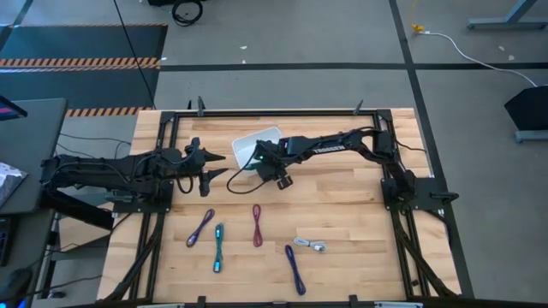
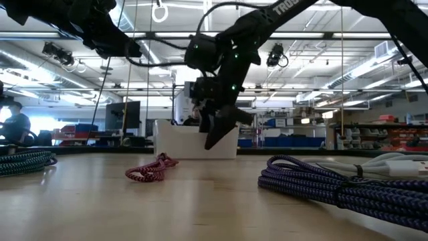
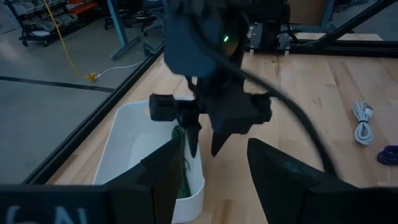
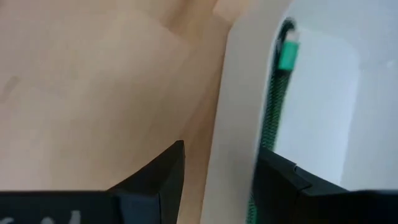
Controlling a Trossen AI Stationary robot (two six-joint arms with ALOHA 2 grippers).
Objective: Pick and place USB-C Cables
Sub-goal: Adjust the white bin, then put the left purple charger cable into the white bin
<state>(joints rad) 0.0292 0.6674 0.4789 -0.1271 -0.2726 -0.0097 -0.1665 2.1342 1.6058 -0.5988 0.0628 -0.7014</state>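
Note:
The white tray (image 1: 267,135) sits at the table's far middle. The green cable (image 4: 273,106) lies inside it along one wall, also visible in the left wrist view (image 3: 181,177). My right gripper (image 1: 257,164) is open and points down over the tray's near rim (image 4: 233,124), with one finger outside the wall and one inside beside the green cable. My left gripper (image 1: 224,167) is open and hovers left of the tray. Flat on the near table lie a purple cable (image 1: 199,228), a teal cable (image 1: 219,247), a dark red cable (image 1: 257,224), a white-grey cable (image 1: 310,245) and a second purple cable (image 1: 295,269).
Black frame rails (image 1: 274,111) run around the wooden table's edges. Bare wood lies between the tray and the row of cables. Only the left gripper is at the tray's left side. A person sits in the room beyond the table (image 2: 13,127).

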